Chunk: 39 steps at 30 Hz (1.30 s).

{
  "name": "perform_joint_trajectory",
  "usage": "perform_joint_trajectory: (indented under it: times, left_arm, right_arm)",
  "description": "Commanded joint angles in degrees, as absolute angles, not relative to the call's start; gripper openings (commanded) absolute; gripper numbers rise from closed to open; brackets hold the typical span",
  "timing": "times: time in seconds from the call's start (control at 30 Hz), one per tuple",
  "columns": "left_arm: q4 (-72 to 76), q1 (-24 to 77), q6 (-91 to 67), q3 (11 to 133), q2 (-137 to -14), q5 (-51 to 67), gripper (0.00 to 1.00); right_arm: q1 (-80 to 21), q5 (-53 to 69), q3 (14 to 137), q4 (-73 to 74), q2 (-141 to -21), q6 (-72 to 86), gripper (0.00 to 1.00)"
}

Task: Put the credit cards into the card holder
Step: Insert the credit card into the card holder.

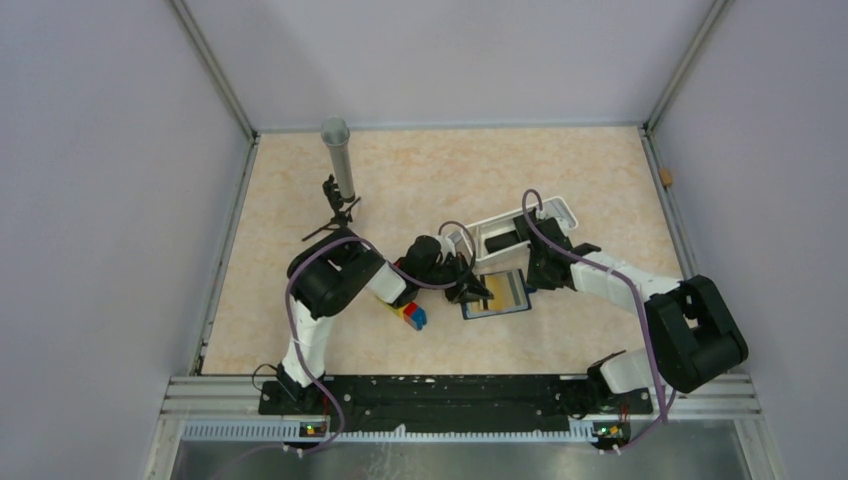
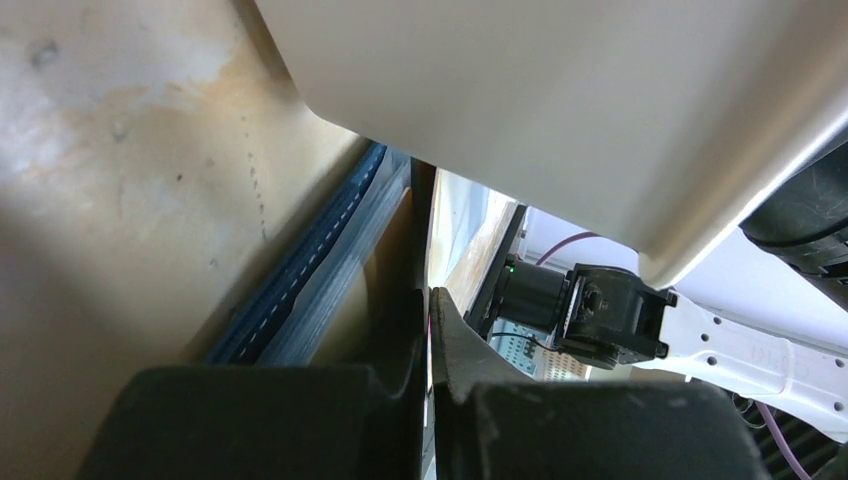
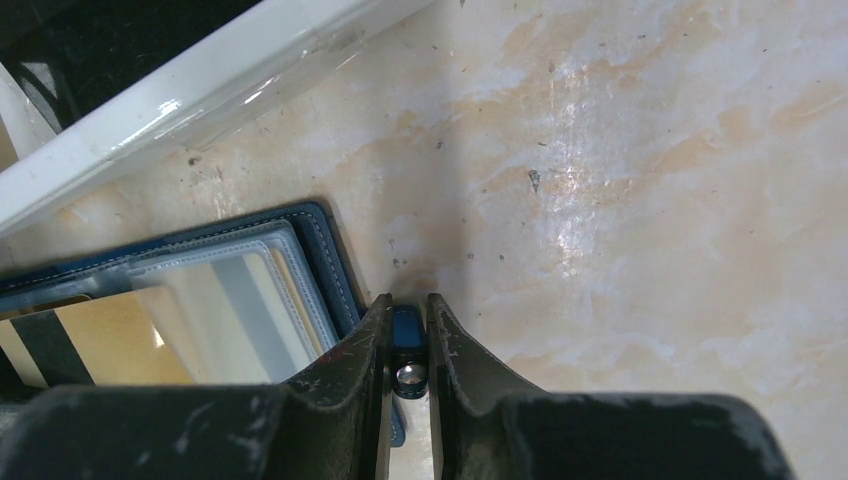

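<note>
The navy card holder [image 1: 495, 313] lies open on the table with a yellow-gold card [image 1: 510, 290] with a dark stripe in its slots. My right gripper [image 1: 536, 284] is at its right edge. In the right wrist view it [image 3: 408, 305] is shut on the holder's small snap tab [image 3: 405, 330], beside the stitched navy rim [image 3: 322, 245] and the gold card [image 3: 110, 340]. My left gripper [image 1: 474, 292] is at the holder's left edge. In its wrist view it [image 2: 425, 292] is shut on a thin edge. The white tray [image 2: 560, 110] fills the view above it, next to the holder's stitched edge [image 2: 300, 270].
A white oblong tray [image 1: 560, 208] stands just behind the holder; its rim also shows in the right wrist view [image 3: 200, 80]. Coloured toy bricks [image 1: 411, 315] lie left of the holder under the left arm. A grey cylinder [image 1: 338, 160] on a small stand is at the back left.
</note>
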State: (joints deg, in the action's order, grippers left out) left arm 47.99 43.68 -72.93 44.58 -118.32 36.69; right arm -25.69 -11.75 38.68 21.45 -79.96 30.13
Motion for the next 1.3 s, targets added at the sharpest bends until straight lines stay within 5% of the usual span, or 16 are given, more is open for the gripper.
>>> perform_joint_trajectory:
  times: [0.0, 1.27]
  left_arm:
    - [47.8, 44.4, -71.6, 46.3, -119.6, 36.5, 0.00]
    - [40.5, 43.7, -64.4, 45.6, -116.5, 32.0, 0.00]
  right_arm:
    - [-25.4, -13.2, 38.1, 26.2, -81.8, 29.5, 0.06]
    - [-25.4, -13.2, 38.1, 26.1, -82.2, 29.4, 0.05]
